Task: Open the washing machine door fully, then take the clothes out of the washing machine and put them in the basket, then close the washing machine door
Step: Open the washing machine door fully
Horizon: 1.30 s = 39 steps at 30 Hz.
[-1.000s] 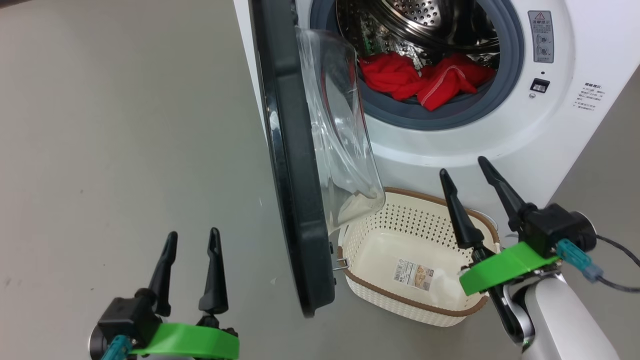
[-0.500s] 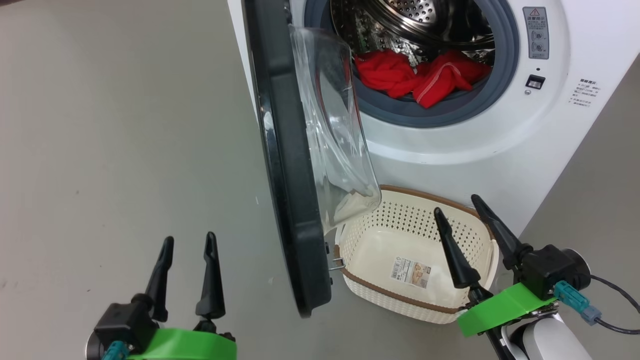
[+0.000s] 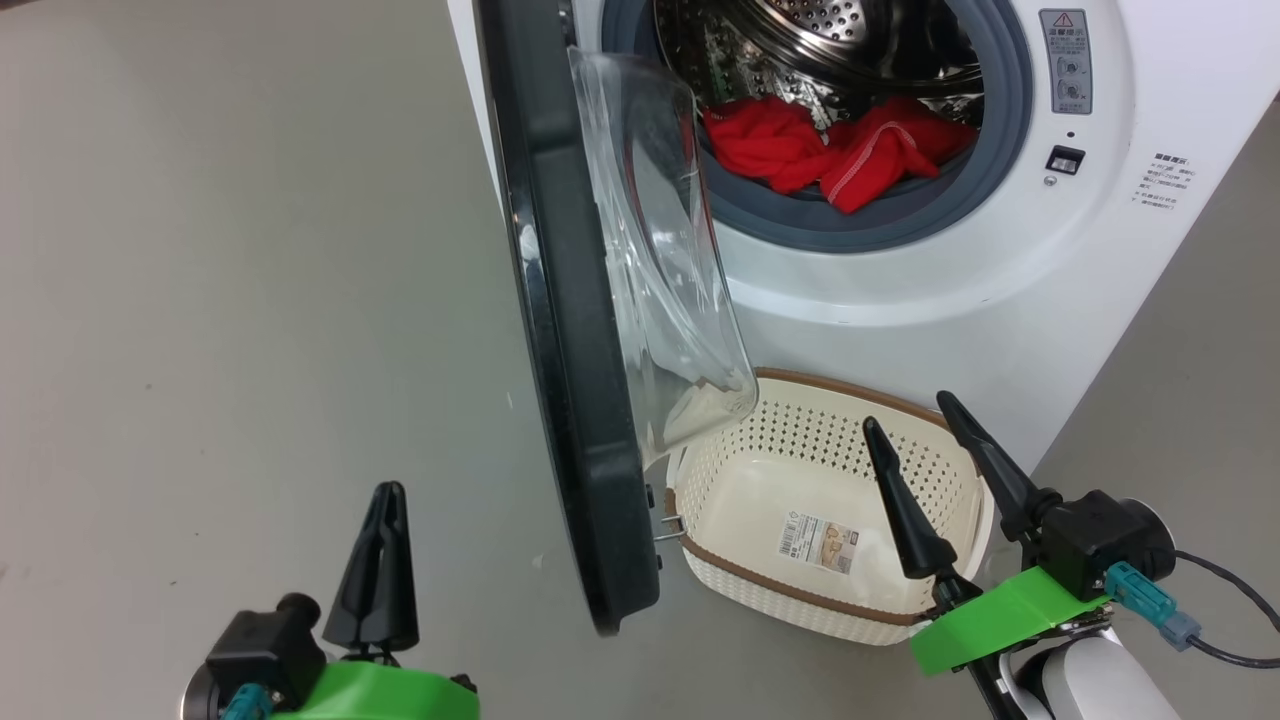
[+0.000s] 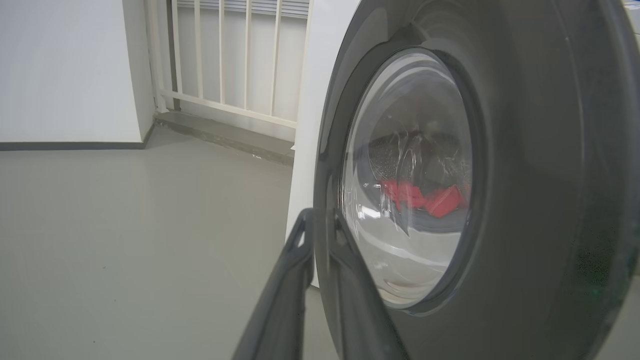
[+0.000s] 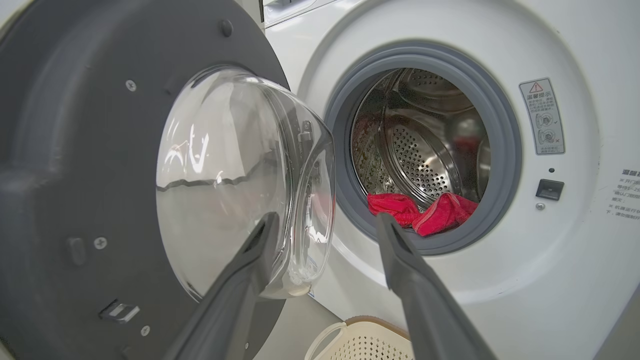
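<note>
I saw the washing machine door (image 3: 560, 350), glossy black around smooth clear glass; behind it a shiny perforated steel drum (image 3: 830, 30), soft cloth clothes (image 3: 840, 150) (white-stitched); below it a matt plastic basket (image 3: 820, 440).

Washing machine (image 3: 1000, 300): drum is exposed. Washing machine door (image 3: 570, 400): is swung out, seen edge-on. Clothes (image 3: 830, 150): are heaped at the drum's front lip. Basket (image 3: 800, 600): is set on the floor (image 3: 250, 300) below. Left gripper (image 3: 378, 570): fingers are pressed together. Right gripper (image 3: 907, 412): fingers are spread, raised over the basket.
</note>
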Available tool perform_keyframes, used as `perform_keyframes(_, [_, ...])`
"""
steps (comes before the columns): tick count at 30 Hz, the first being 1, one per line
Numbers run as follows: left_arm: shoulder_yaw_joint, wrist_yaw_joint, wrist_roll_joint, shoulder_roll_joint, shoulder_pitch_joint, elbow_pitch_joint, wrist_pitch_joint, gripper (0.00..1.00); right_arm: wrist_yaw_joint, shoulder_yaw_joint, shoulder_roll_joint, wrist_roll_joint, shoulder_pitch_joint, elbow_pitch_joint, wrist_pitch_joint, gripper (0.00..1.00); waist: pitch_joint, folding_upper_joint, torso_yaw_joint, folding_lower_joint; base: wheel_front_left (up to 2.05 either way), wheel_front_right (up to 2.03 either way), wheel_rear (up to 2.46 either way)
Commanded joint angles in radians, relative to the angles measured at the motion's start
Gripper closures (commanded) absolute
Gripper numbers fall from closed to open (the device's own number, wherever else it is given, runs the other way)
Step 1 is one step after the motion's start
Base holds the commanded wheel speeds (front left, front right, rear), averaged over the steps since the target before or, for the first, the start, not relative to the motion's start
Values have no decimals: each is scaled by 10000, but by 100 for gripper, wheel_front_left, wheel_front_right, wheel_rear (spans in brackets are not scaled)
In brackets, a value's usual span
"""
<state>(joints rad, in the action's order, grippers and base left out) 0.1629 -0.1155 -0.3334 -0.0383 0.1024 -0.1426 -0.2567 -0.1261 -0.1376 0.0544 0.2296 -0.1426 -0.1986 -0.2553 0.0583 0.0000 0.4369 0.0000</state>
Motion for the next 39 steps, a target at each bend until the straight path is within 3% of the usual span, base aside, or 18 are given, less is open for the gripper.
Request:
perform_keyframes(1, [-282,-95,116,-120,121,224,-51,100,-46,-242,-41,98,-252,215,-64,0,-4,0,-7,0,0,0,0])
perform_keyframes(21, [-223,-169,491,-120,1310,2995,-51,100,-46,-192,-41,251,-418,38,-64,0,160,0,-146,0,0,0,0])
perform_keyframes(30, [509,-194,455,-120,1568,4186,-51,100,-46,-258,-41,357,-483,91,-64,0,151,0,-297,0,0,0,0])
perform_keyframes(39, [2168,461,340,-120,1624,4335,682,100,-46,-308,-41,747,-455,82,-64,0,15,0,-485,0,0,0,0])
